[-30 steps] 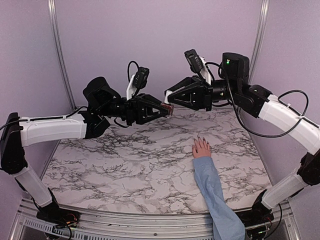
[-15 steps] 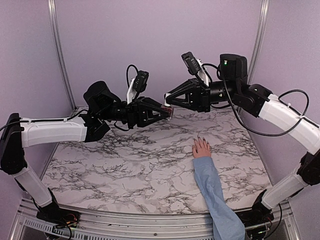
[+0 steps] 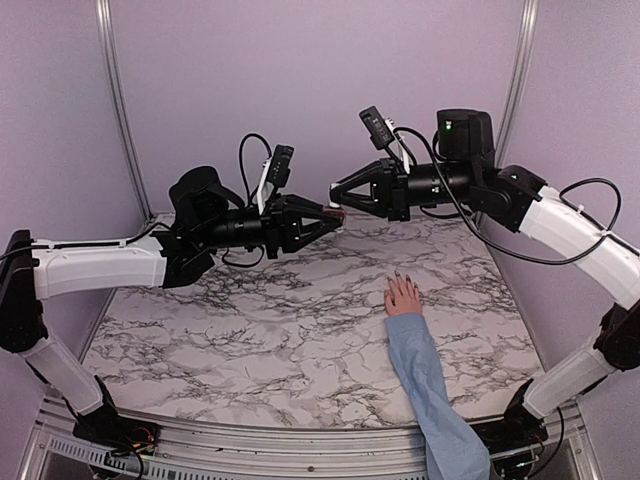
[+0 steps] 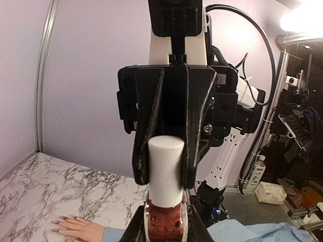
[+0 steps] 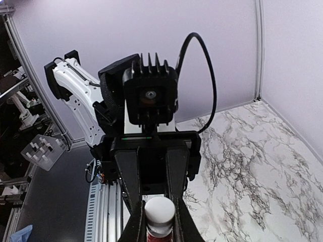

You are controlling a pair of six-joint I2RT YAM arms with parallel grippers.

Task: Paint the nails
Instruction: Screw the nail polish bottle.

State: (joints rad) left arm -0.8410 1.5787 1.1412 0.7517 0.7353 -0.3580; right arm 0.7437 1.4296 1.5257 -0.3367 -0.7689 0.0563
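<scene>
hand [image 3: 403, 297]: axis near-to-far, nails [image 3: 398, 276] at far end | left tool [image 3: 333, 214]: clamps bottle [image 4: 164, 223] | right tool [image 5: 159, 215]: seemingly pinches cap [image 4: 165, 171]

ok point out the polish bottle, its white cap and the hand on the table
polish bottle [image 4: 164, 223], left wrist view, red glass body
white cap [image 4: 165, 171], left wrist view, middle of its side
hand [image 3: 403, 297], top external view, back of the hand

From above, the nails [image 3: 398, 275] are dark specks, too small to judge. The polish bottle [image 4: 165, 223] is cut off by the bottom edge of both wrist views, its neck hidden under the white cap [image 4: 165, 169].
</scene>
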